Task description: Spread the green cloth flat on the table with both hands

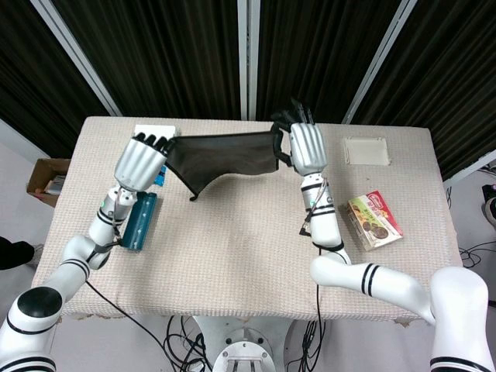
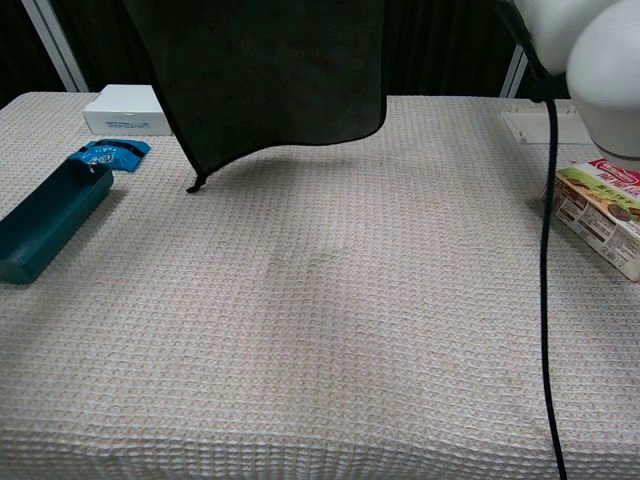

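The green cloth (image 1: pixel 221 155) hangs stretched between my two hands above the back of the table, showing its dark side. My left hand (image 1: pixel 140 160) grips its left top corner and my right hand (image 1: pixel 306 148) grips its right top corner. In the chest view the cloth (image 2: pixel 270 70) drapes down like a curtain, its lower left tip just touching or hovering over the table (image 2: pixel 330 330). Both hands are out of the chest view; only part of the right forearm shows at the top right.
A white box (image 1: pixel 147 129), a blue packet (image 2: pixel 108 153) and a teal tray (image 2: pixel 45 220) lie at the left. A white lid (image 1: pixel 366 150) and a biscuit box (image 1: pixel 373 220) sit at the right. A black cable (image 2: pixel 546 250) hangs by the right arm.
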Robot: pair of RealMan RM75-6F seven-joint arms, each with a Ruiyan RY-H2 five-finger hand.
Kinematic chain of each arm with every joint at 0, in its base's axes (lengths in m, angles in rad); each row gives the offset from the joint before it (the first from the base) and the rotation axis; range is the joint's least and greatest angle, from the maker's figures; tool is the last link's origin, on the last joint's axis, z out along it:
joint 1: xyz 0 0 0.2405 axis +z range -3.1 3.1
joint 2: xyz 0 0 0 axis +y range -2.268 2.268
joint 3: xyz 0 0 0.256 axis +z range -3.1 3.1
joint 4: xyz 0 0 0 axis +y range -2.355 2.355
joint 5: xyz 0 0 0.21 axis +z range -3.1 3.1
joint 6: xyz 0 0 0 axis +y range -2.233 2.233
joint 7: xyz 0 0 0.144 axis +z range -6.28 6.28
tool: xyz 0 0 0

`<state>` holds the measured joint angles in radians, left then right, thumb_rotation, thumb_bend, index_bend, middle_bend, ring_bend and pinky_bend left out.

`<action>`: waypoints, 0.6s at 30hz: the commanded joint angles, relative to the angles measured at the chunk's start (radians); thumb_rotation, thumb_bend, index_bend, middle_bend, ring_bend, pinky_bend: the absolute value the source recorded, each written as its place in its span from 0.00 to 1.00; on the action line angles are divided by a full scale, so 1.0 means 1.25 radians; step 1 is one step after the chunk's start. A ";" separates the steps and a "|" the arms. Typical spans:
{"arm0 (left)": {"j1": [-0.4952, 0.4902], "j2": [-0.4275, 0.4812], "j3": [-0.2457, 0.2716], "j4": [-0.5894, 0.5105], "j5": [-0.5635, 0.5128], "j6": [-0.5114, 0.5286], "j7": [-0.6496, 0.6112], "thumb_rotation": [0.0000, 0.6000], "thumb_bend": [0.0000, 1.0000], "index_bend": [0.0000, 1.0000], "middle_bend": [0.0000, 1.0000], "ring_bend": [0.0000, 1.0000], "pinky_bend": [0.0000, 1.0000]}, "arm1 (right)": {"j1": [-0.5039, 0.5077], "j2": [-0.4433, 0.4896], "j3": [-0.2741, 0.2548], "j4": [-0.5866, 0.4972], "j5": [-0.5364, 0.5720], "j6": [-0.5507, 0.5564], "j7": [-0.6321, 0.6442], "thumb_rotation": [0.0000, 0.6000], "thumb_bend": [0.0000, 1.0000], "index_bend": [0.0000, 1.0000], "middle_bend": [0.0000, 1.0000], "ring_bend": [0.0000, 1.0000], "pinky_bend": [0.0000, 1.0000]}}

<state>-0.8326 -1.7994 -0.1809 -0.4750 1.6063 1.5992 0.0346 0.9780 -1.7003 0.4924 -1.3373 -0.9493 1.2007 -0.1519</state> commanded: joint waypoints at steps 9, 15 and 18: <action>0.110 -0.048 0.155 0.021 0.126 0.155 0.016 1.00 0.52 0.75 0.77 0.84 0.95 | -0.146 0.181 -0.178 -0.241 -0.129 -0.084 0.069 1.00 0.56 0.74 0.29 0.00 0.00; 0.146 -0.030 0.221 -0.041 0.182 0.171 0.075 1.00 0.52 0.75 0.77 0.84 0.95 | -0.179 0.272 -0.249 -0.343 -0.167 -0.127 0.029 1.00 0.57 0.73 0.29 0.00 0.00; 0.166 -0.021 0.248 -0.085 0.202 0.166 0.102 1.00 0.52 0.75 0.77 0.84 0.95 | -0.190 0.310 -0.280 -0.382 -0.187 -0.150 0.015 1.00 0.57 0.72 0.29 0.00 0.00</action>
<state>-0.6441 -1.8355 0.1049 -0.5506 1.8388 1.8082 0.1370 0.7540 -1.3358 0.1644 -1.7912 -1.1655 1.0323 -0.1184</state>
